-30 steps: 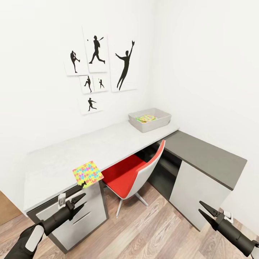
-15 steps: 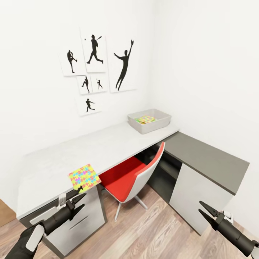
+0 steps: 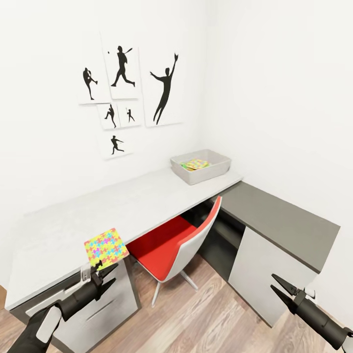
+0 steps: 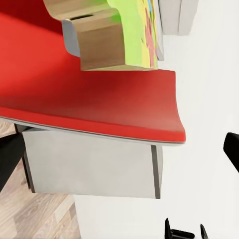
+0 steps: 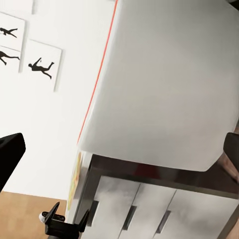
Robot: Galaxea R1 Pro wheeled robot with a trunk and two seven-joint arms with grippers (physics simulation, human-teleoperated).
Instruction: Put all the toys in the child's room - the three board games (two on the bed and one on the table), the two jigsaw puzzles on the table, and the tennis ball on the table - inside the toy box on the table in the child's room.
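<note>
A flat square jigsaw puzzle with a bright multicoloured pattern (image 3: 106, 248) lies near the left gripper (image 3: 103, 278), whose black fingers are open and empty; the puzzle rests on the front edge of the long light-grey desk (image 3: 147, 201). In the left wrist view the puzzle's wooden backing and coloured face (image 4: 130, 31) are seen close up, with the red seat of the chair (image 4: 99, 104) beyond. The right gripper (image 3: 280, 290) is held low over the wood floor (image 3: 206, 318), its two pointed fingers spread apart and empty. A shallow grey toy box (image 3: 202, 165) is seen at the desk's far end, well apart from the puzzle, with another colourful flat piece (image 3: 195, 163) lying inside it.
</note>
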